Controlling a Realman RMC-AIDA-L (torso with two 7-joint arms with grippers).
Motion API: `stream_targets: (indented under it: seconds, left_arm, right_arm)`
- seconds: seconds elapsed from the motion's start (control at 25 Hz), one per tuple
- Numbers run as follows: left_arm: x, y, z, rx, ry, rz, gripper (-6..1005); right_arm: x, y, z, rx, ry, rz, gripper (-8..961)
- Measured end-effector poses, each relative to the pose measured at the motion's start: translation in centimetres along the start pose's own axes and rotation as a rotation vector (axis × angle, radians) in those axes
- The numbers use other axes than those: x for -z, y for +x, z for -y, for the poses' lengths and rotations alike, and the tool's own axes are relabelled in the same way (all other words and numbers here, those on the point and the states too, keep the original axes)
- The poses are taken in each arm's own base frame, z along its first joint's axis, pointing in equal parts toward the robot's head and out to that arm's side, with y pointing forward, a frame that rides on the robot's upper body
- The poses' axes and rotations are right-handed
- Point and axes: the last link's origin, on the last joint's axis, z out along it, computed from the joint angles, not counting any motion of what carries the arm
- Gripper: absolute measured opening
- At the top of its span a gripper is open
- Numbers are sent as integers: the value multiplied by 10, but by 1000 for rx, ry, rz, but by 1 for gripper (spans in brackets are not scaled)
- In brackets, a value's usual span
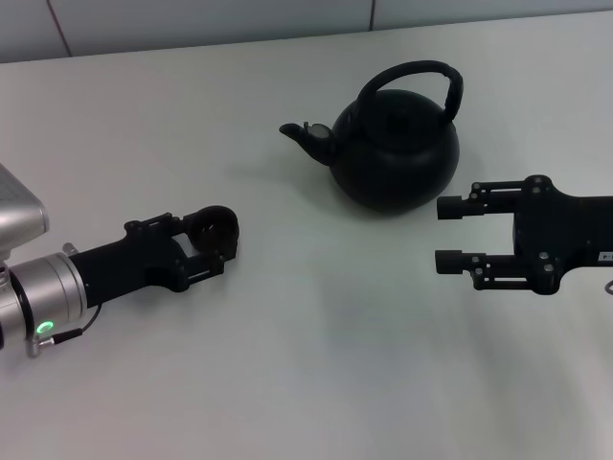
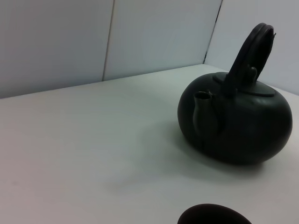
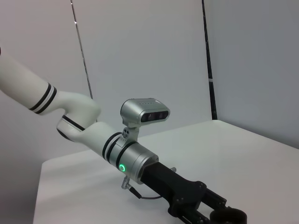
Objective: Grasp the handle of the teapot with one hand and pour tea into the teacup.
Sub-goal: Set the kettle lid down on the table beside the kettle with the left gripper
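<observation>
The matte-black teapot (image 1: 395, 149) stands on the white table at centre back, spout pointing to my left. Its arched handle (image 1: 414, 70) stands upright over the top. The teapot also shows in the left wrist view (image 2: 238, 126) with its handle (image 2: 253, 44). My left gripper (image 1: 213, 244) rests low on the table at the left, closed around the small dark teacup (image 1: 218, 227). The cup's rim shows in the left wrist view (image 2: 212, 216) and in the right wrist view (image 3: 228, 216). My right gripper (image 1: 446, 233) is open and empty, just right of the teapot's body and below the handle.
The white table (image 1: 316, 364) stretches around everything, with a pale wall behind its back edge (image 1: 192, 40). My left arm (image 3: 117, 154) reaches in low from the left.
</observation>
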Motion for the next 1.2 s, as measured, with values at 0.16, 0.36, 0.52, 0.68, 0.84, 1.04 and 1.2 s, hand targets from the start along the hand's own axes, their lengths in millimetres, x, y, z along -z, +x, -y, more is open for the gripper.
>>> stream_targets:
  seconds: [0.16, 0.36, 0.52, 0.68, 0.84, 1.04, 1.2]
  left_arm:
    - [-1, 1, 1, 0, 1, -1, 769]
    - [-1, 2, 1, -3, 0, 0, 779]
    - [-1, 3, 1, -5, -3, -2, 790]
    - [-1, 3, 1, -6, -5, -2, 802]
    - [0, 3, 1, -8, -6, -2, 803]
    - [6, 8, 2, -12, -35, -8, 803]
    - [17, 12, 0, -25, -62, -43, 804]
  right_arm:
    - [0, 0, 0, 1, 0, 0, 621]
    - [0, -1, 0, 3, 1, 1, 621]
    - [0, -1, 0, 4, 1, 1, 621]
    - [0, -1, 1, 5, 1, 1, 622]
    - [0, -2, 1, 6, 1, 2, 622]
    - [-1, -2, 1, 4, -2, -2, 622]
    - [-1, -2, 1, 3, -2, -2, 621]
